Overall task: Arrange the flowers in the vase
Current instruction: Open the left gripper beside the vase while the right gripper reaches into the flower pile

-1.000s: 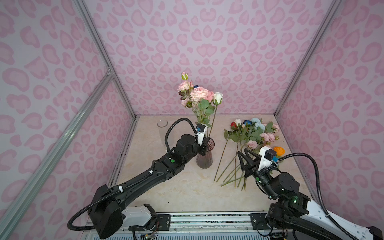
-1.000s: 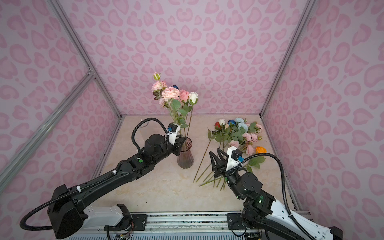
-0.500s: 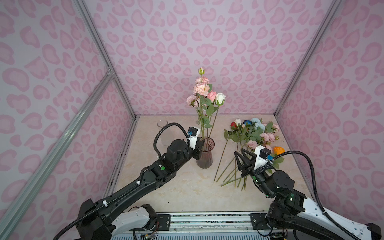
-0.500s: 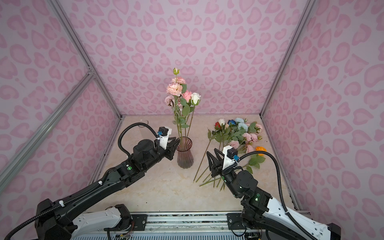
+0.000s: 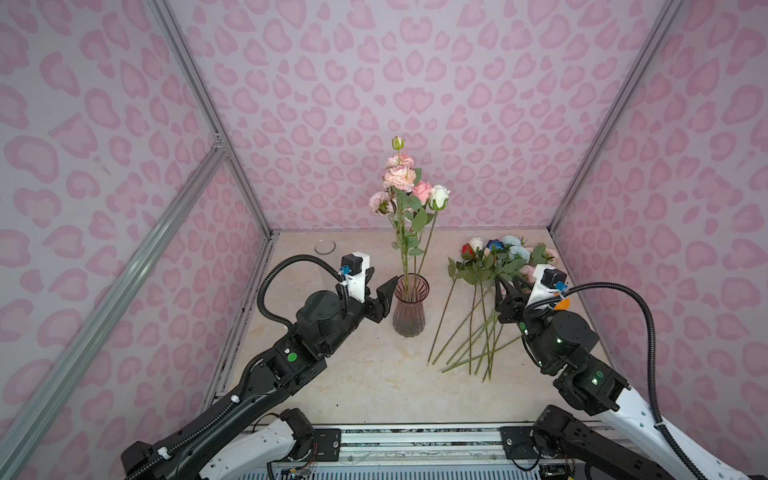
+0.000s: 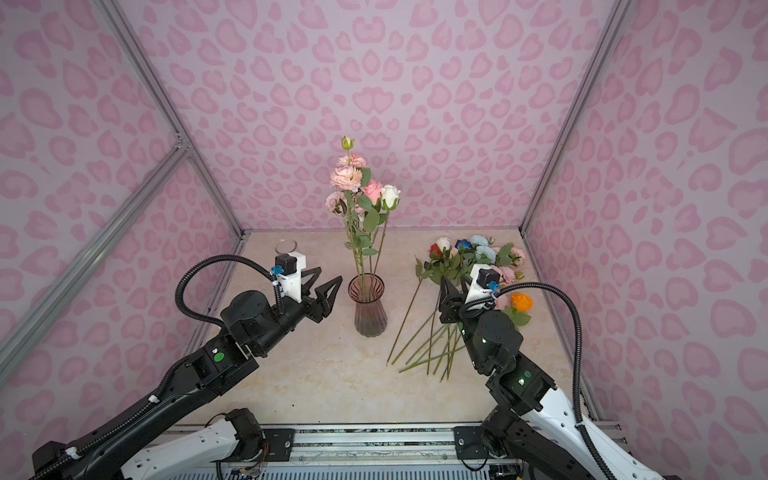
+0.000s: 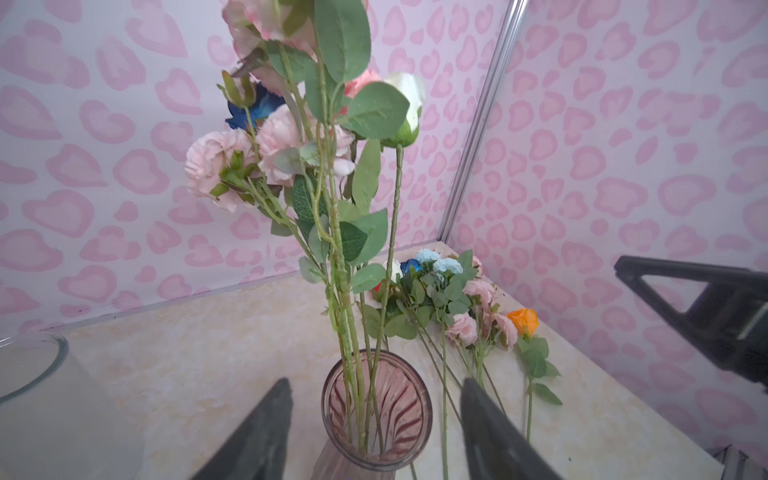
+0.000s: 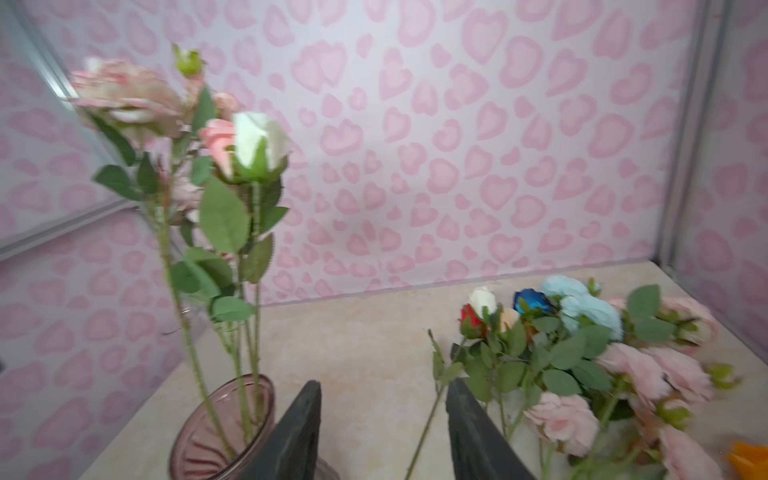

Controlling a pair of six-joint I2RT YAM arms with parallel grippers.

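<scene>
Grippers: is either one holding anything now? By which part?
Nothing held. Left gripper open beside the ribbed pink glass vase; right gripper open above the loose green-stemmed flowers, no stem gripped.

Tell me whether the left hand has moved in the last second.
Yes. The left hand has backed off leftward from the stems above the vase and now sits open left of its rim.

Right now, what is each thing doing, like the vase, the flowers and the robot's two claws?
vase: upright, stems inside.
flowers in the vase: standing up, blooms high above the rim.
loose flowers: lying flat in a pile, right of the vase.
left gripper: open, empty, beside the vase.
right gripper: open, empty, at the pile's stems.
clear glass: upright at the back, looks empty.
</scene>
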